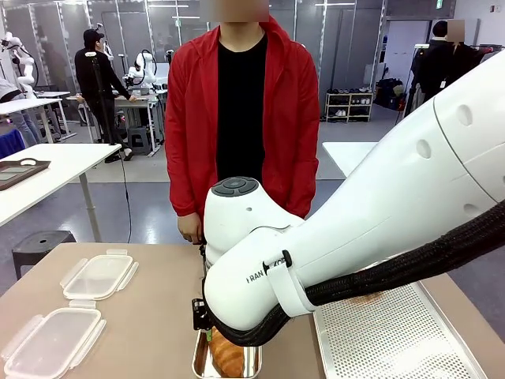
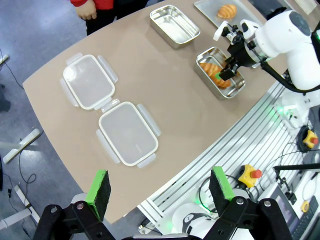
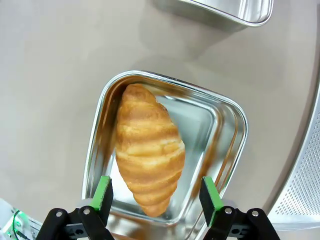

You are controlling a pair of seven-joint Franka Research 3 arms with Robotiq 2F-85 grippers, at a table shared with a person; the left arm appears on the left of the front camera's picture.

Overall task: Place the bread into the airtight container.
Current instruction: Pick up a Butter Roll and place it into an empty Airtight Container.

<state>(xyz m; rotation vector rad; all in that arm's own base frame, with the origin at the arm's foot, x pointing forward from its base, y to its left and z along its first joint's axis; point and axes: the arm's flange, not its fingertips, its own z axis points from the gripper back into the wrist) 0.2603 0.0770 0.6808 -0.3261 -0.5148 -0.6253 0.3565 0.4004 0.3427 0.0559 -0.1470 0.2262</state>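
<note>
A golden croissant, the bread (image 3: 149,165), lies along the left wall of a steel airtight container (image 3: 202,120) on the tan table. My right gripper (image 3: 157,196) hangs open straight above it, and its green pads (image 3: 104,192) stand wide on either side of the bread without touching it. The left wrist view shows that same gripper (image 2: 226,70) over the filled container (image 2: 231,94). In the front view the right arm hides only the far part of the container (image 1: 197,365), and the bread (image 1: 227,357) peeks out below it. My left gripper (image 2: 159,192) is open high above the table's near edge, holding nothing.
Two clear clip lids (image 2: 90,82) (image 2: 127,132) lie flat on the table's left part. Beyond the filled container stands an empty steel one (image 2: 175,22). On a perforated tray (image 1: 394,332) to the right lies another croissant (image 2: 227,11). At the far side stands a person in a red jacket (image 1: 237,118).
</note>
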